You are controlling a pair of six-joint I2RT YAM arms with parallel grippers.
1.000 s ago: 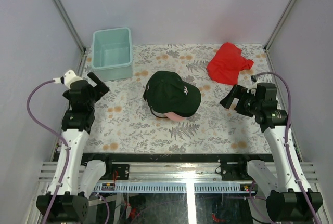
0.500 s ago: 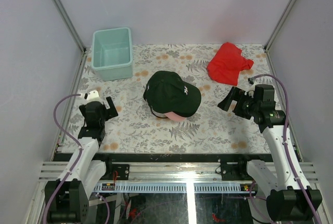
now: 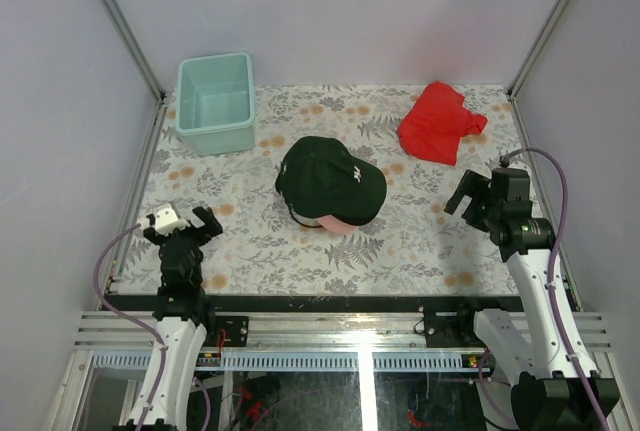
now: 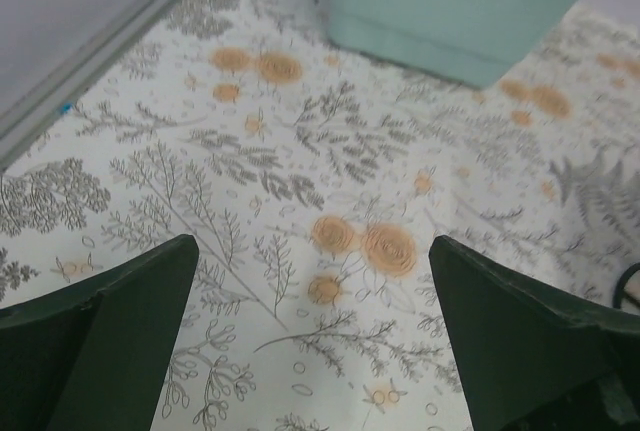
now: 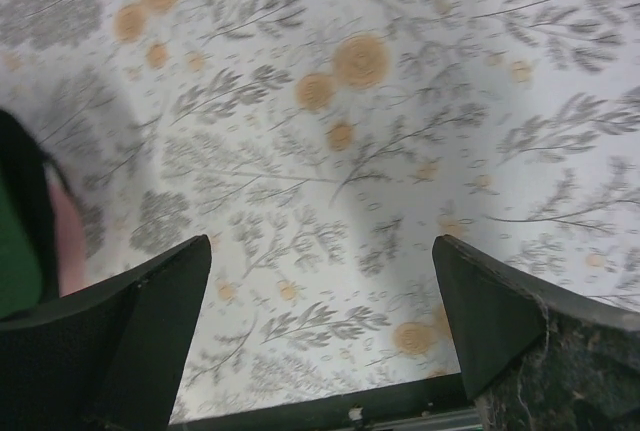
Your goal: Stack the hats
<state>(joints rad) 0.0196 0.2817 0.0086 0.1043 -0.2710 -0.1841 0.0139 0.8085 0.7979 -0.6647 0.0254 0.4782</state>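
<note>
A black cap [image 3: 330,179] with a small white logo lies on a light pink cap [image 3: 343,221] in the middle of the flowered table cover; only the pink rim shows below it. My left gripper [image 3: 190,223] hangs open near the front left corner, well left of the hats, with nothing between its fingers [image 4: 312,251]. My right gripper [image 3: 470,194] stands open to the right of the hats, also empty [image 5: 320,251]. The right wrist view catches the stack's edge, black [image 5: 15,161] and pink [image 5: 68,241], at far left.
A mint-green tub [image 3: 214,103] stands at the back left, and shows in the left wrist view [image 4: 470,1]. A red cloth [image 3: 438,121] lies at the back right. The table's front edge [image 5: 330,413] runs well in front of the right gripper.
The left arm has pulled back toward the front left corner and dropped low. The right gripper has drawn back slightly to the right. The hats have not moved.
</note>
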